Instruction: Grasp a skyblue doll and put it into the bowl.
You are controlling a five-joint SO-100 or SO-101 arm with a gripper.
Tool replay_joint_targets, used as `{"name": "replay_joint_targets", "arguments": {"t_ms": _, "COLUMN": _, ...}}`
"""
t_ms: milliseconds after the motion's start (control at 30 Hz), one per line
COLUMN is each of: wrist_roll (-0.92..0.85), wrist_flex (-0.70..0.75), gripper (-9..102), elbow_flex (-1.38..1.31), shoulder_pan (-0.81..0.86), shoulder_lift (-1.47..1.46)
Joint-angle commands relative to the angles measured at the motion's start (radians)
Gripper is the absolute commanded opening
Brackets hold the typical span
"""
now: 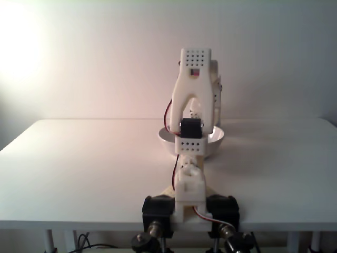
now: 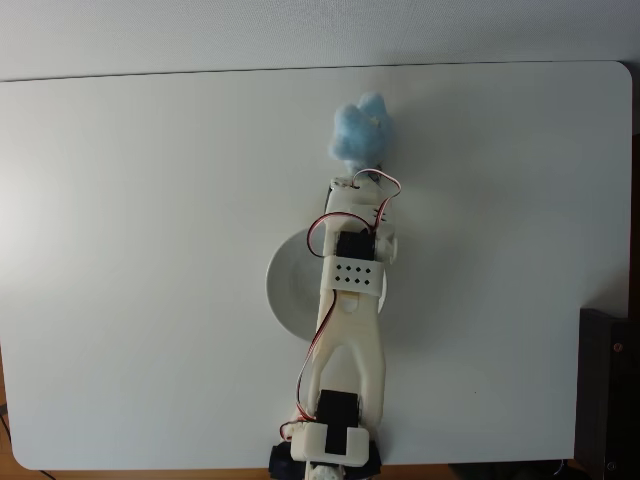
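A: Where does the bowl [image 2: 285, 290] sit?

B: On the table [image 2: 130, 250], in the fixed view from above, just ahead of the arm's base [image 2: 325, 455] (the arm [image 2: 350, 300] reaches over the bowl's right part).

A: And the skyblue doll [image 2: 362, 133]?

B: Beyond the bowl, toward the table's far edge, and a little to the bowl's right. The arm's far end touches the doll's near side.

A: From the front-facing fixed view?

B: The bowl [image 1: 215, 141] lies behind the arm [image 1: 190, 132], past the base [image 1: 189, 203].
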Motion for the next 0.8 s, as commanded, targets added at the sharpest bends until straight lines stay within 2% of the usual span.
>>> {"name": "replay_joint_targets", "arguments": {"t_ms": 0, "wrist_roll": -0.006, "wrist_flex": -0.003, "gripper": 0, "elbow_flex": -0.017, "shoulder_pan": -0.003, "shoulder_lift": 0.104}}
{"name": "replay_joint_targets", "arguments": {"t_ms": 433, "wrist_roll": -0.006, "wrist_flex": -0.003, "gripper": 0, "elbow_flex": -0.015, "shoulder_pan": -0.005, "shoulder_lift": 0.360}}
{"name": "replay_joint_targets", "arguments": {"t_ms": 767, "wrist_roll": -0.006, "wrist_flex": -0.002, "gripper": 2, "elbow_flex": -0.015, "shoulder_pan": -0.018, "shoulder_lift": 0.376}}
